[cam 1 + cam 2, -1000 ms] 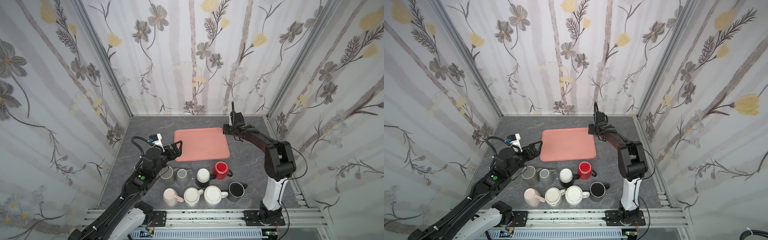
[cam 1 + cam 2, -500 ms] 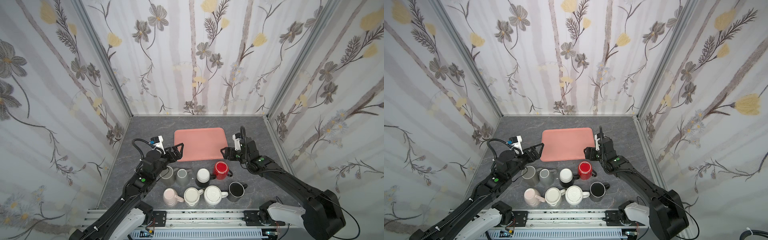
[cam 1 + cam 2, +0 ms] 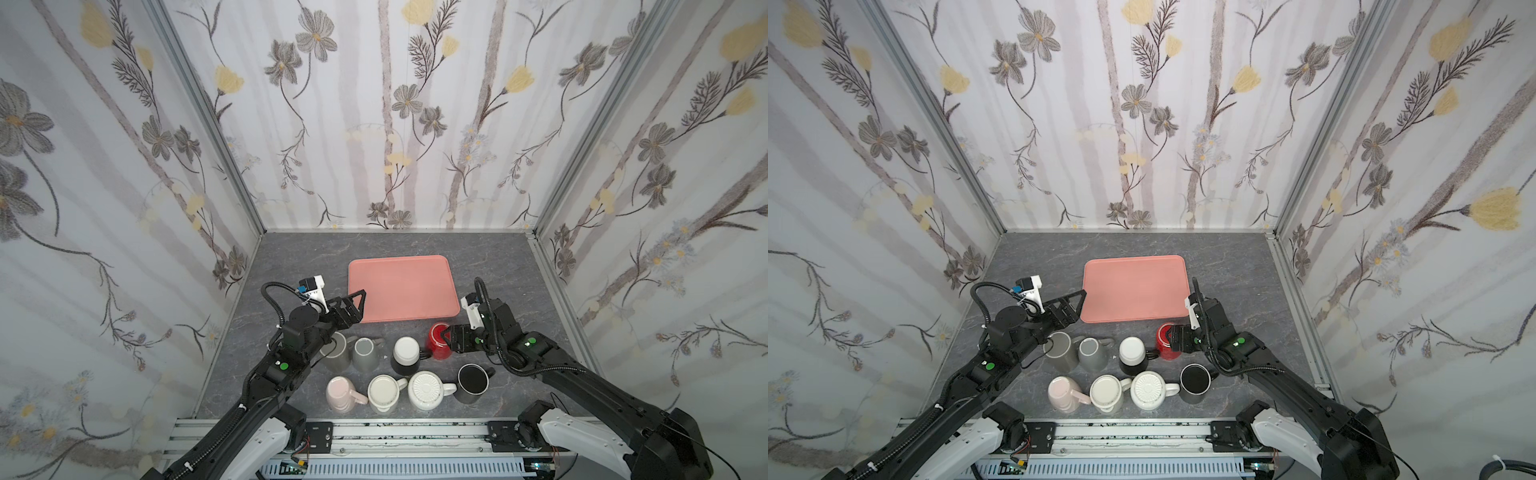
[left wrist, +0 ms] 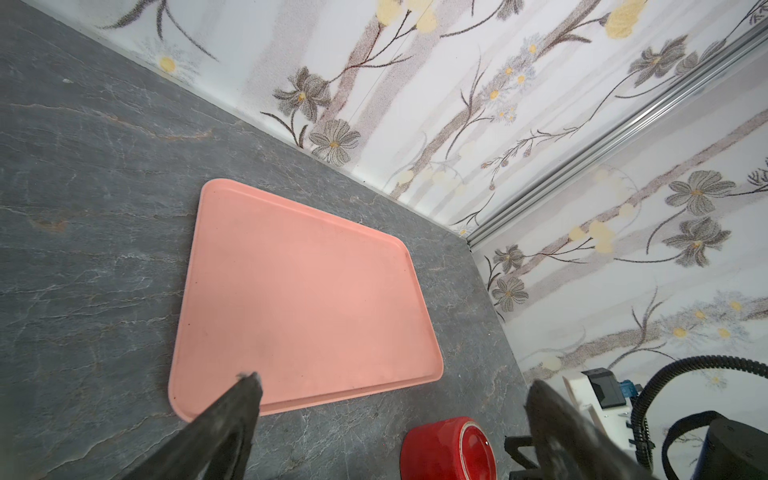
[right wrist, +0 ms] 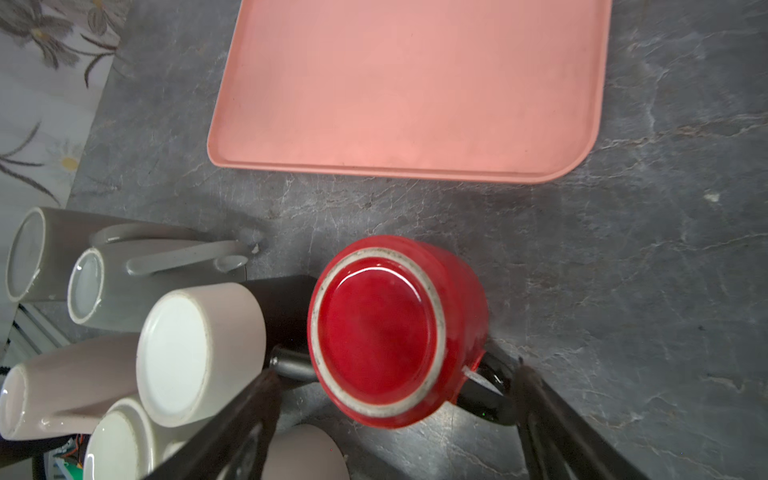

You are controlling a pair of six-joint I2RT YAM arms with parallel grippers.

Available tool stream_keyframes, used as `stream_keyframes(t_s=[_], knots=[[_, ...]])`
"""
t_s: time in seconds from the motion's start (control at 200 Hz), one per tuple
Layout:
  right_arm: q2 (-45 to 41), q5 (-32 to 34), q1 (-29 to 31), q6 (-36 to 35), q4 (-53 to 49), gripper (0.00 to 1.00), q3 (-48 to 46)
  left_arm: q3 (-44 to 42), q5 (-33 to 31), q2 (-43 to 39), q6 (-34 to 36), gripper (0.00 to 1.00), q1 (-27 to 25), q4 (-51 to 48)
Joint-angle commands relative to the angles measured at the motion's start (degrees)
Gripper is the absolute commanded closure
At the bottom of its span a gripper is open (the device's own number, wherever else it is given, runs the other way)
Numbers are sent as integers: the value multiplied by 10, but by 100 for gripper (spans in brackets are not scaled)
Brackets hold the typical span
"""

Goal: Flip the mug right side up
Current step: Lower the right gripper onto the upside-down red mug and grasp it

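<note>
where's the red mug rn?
In both top views the glossy red ceramic mug stands base-up right of centre, in front of the pink rectangular tray, right of the white-and-black mug.

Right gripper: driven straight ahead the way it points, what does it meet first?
Probably the upside-down red mug, sitting just ahead of the right gripper, centred between its open jaws; the exact gap is unclear.

No legible text, label, brand name or number appears in any view. The only marks are one plain green dot (image 3: 284,366) on the left arm (image 3: 266,386) and two green dots (image 3: 532,342) on the right arm (image 3: 582,374). All lie nearer the camera than the pink tray (image 3: 403,286), and none carries characters.
</note>
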Motion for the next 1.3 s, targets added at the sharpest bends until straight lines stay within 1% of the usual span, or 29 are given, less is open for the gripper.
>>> stream_keyframes(t_s=[0.0,0.195,0.28,0.525,0.669,0.744,0.839,0.919,0.994,1.014,1.069,1.164,1.294], knots=[[14,43,22,-19,-26,3,16,-2,-8,-4,2,0,1,7],[53,101,48,-30,-50,2,38,-4,-16,-9,3,0,0,1],[66,106,54,-36,-50,2,44,-4,-17,-9,3,0,1,1],[89,42,64,-60,-35,2,54,-3,-20,-12,3,0,1,-3],[90,-26,64,-57,-19,4,47,-3,-21,-11,3,0,1,-3],[87,-47,64,-57,-21,7,50,-3,-22,-11,3,0,1,-3],[80,-46,64,-59,-38,12,55,-4,-21,-9,4,0,1,-2],[76,-31,64,-68,-64,15,66,-5,-21,-7,4,0,1,0],[76,12,64,-75,-96,19,70,-5,-21,-7,4,0,1,2],[77,24,64,-76,-107,20,89,-5,-21,-6,3,0,1,2],[79,49,65,-81,-126,24,97,-8,-21,-6,3,0,1,4],[84,58,69,-84,-141,34,101,-9,-21,-6,3,0,1,7],[96,67,78,-80,-149,39,99,-8,-21,-6,4,0,1,7]])
